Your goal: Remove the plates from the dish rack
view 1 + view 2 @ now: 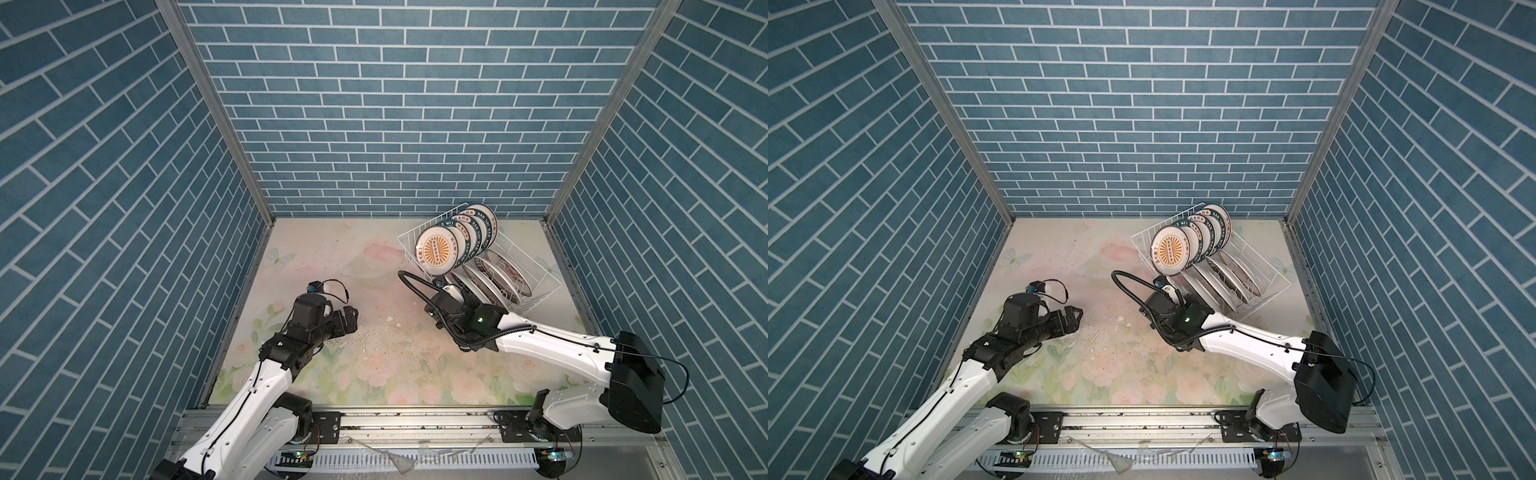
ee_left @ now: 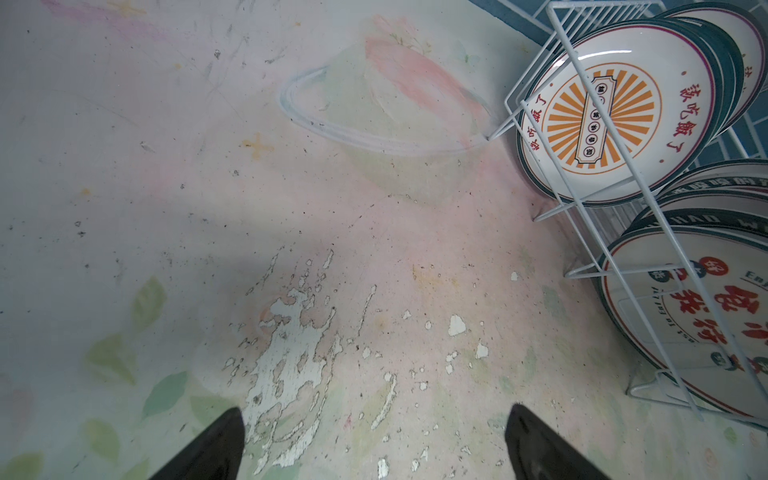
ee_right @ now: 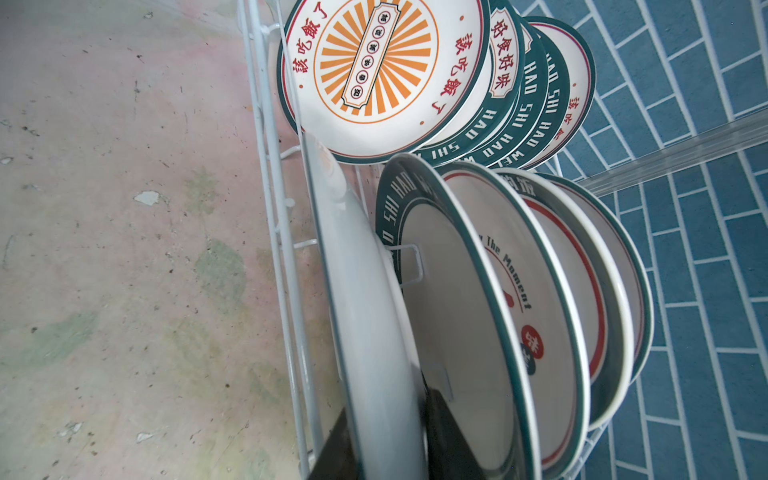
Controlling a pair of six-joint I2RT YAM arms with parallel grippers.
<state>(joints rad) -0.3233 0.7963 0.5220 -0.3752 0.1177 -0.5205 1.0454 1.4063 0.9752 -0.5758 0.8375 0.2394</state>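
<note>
Top views look down from high in front; close wrist views share the dish rack (image 2: 648,195) (image 3: 286,245).

Far row: the sunburst plate (image 3: 436,104) bears red 該吃飯了 twice; the characters on its centre banner (image 3: 376,58) are too small to read. The plate behind (image 3: 505,62) shows 好食好味. The green rims (image 3: 536,120) behind read HAO SHI HAO. Near row: one dark rim (image 3: 395,199) reads HAO SHI; the next plate (image 3: 552,299) says "The Moment".

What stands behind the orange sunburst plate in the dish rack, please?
Several more plates lean in a row behind the sunburst plate, showing dark green lettered rims. Their centres are covered by the plates in front.
</note>
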